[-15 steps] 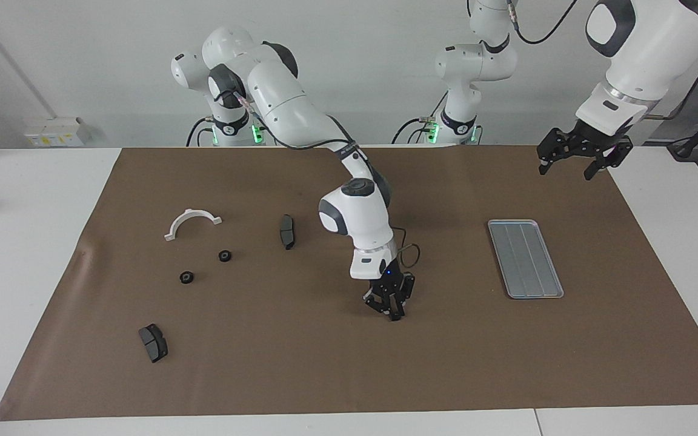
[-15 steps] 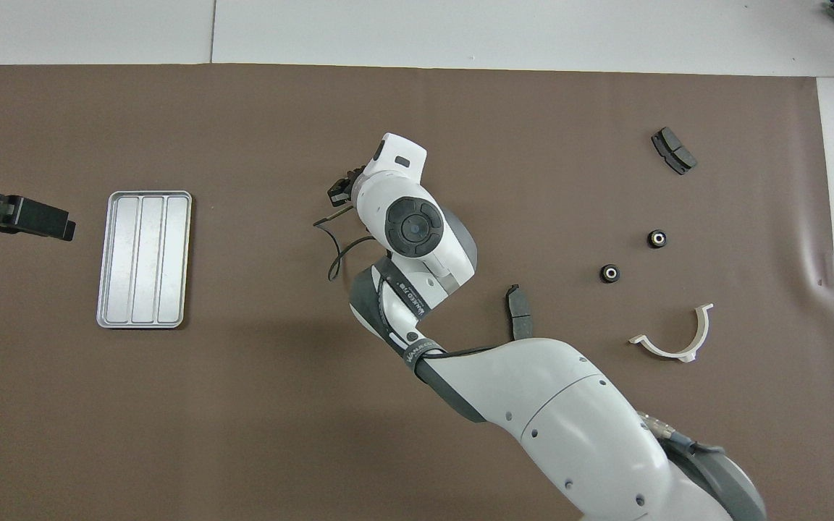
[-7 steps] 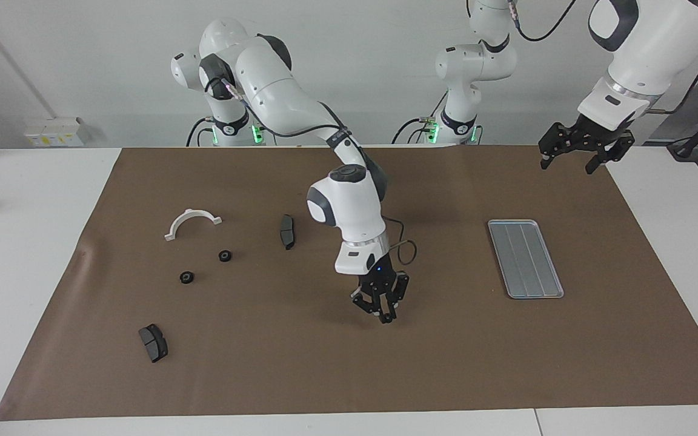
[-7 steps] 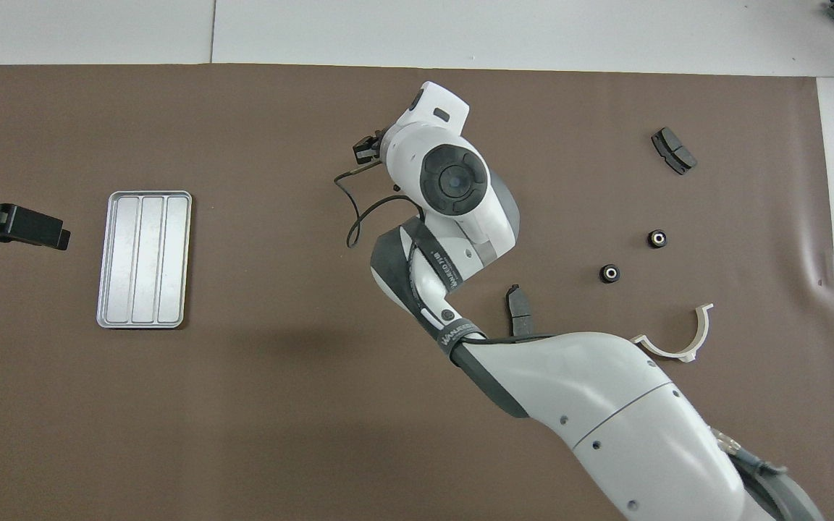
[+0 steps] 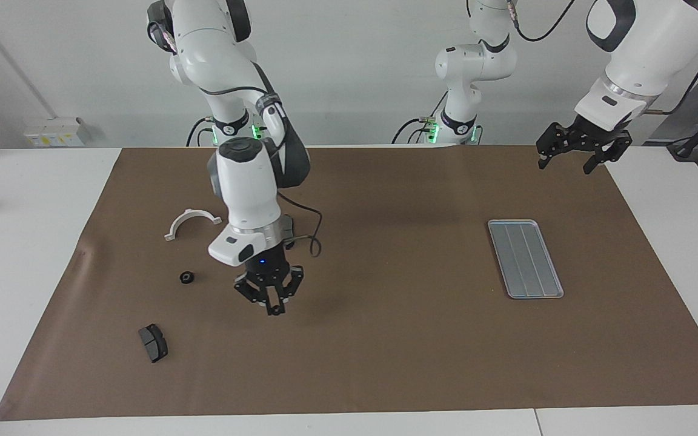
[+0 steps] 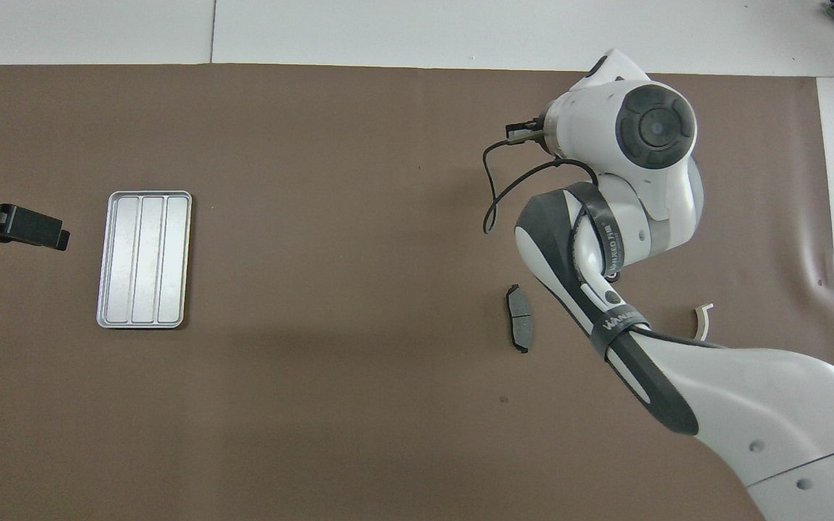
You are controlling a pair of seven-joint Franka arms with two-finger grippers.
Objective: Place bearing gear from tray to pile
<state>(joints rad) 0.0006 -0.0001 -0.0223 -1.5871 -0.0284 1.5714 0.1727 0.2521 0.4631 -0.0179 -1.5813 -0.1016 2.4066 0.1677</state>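
Risk lies in a blind release: right gripper [image 5: 275,307], fingertips pinched shut over the mat, shows no visible gear, tray [image 5: 525,258] lies bare, and left gripper [image 5: 569,158] waits open.

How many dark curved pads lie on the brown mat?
2. One dark pad lies at the right arm's end, farther from the robots than the white bracket; another dark pad lies nearer the middle. The right arm may hide more.

Right pincer [image 5: 275,306] closed, pointing down; left pincer [image 5: 569,159] apparently open, raised.
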